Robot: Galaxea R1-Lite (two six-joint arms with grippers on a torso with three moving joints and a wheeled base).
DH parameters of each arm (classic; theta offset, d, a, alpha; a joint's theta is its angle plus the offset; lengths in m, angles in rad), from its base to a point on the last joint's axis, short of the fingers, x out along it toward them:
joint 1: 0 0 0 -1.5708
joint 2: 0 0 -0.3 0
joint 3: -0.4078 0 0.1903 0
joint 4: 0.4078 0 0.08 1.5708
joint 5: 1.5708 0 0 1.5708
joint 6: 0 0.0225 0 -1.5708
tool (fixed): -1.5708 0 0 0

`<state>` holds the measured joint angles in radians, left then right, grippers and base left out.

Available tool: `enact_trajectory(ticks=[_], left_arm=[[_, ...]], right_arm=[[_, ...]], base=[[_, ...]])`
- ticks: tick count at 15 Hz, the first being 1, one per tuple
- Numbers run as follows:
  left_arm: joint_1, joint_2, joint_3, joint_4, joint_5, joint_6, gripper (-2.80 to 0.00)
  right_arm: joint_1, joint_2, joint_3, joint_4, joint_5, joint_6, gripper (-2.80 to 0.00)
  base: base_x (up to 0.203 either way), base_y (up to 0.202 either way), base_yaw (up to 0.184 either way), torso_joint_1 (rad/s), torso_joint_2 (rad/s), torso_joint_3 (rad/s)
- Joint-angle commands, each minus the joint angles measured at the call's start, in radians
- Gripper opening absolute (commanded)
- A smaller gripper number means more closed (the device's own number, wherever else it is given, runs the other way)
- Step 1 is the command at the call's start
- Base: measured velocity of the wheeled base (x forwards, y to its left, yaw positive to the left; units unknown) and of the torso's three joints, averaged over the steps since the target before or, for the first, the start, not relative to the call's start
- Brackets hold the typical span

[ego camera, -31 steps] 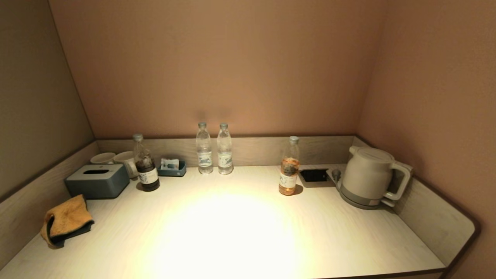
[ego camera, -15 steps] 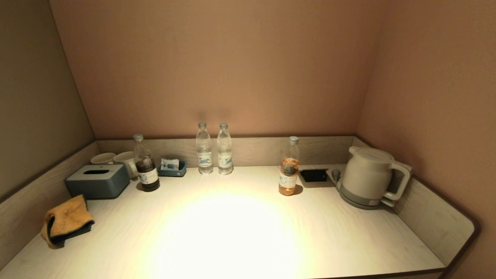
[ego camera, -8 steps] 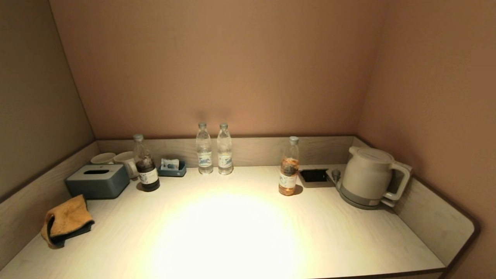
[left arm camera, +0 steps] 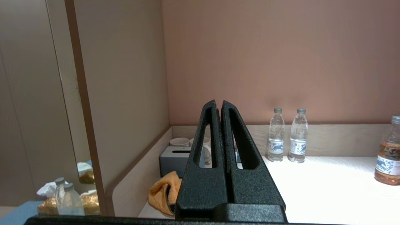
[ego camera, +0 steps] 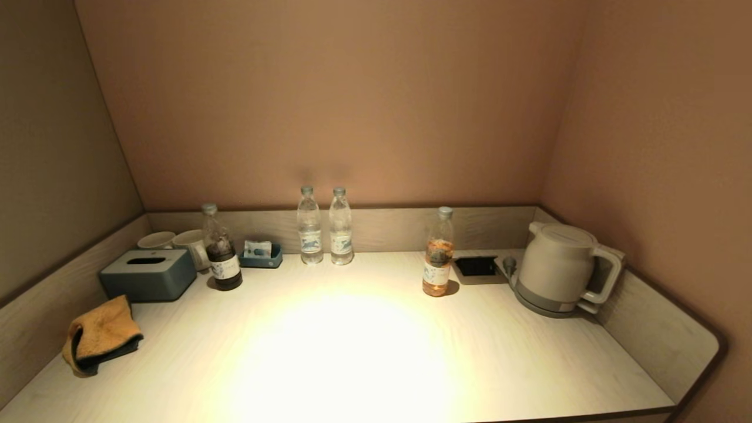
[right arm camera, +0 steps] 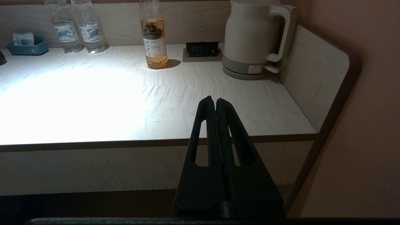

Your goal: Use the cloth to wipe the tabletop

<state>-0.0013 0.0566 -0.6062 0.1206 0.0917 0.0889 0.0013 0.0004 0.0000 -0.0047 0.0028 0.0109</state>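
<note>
A crumpled orange cloth with a dark underside lies on the pale tabletop at the front left, by the left side wall. It also shows in the left wrist view, partly hidden behind the fingers. My left gripper is shut and empty, held off the front left of the table, short of the cloth. My right gripper is shut and empty, held in front of and above the table's front edge on the right. Neither gripper shows in the head view.
A grey tissue box, two white mugs, a dark bottle and a small blue tray stand back left. Two water bottles stand at the back, a tea bottle, a socket and a kettle back right.
</note>
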Motion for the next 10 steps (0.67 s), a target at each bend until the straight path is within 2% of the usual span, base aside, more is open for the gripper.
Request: enact_trajectory(ticks=[1, 10], left_arm=[[0.000, -0.057, 0.023, 0.000, -0.002, 0.001, -2.80], [0.000, -0.057, 0.063, -0.001, 0.000, -0.006, -2.80]], right_arm=[[0.000, 0.000, 0.000, -0.001, 0.000, 0.000, -2.80], [0.000, 0.000, 0.000, -0.001, 0.000, 0.000, -2.80]], base=[[0.000, 0.000, 0.000, 0.000, 0.00, 0.000], [0.000, 0.000, 0.000, 0.000, 0.00, 0.000]])
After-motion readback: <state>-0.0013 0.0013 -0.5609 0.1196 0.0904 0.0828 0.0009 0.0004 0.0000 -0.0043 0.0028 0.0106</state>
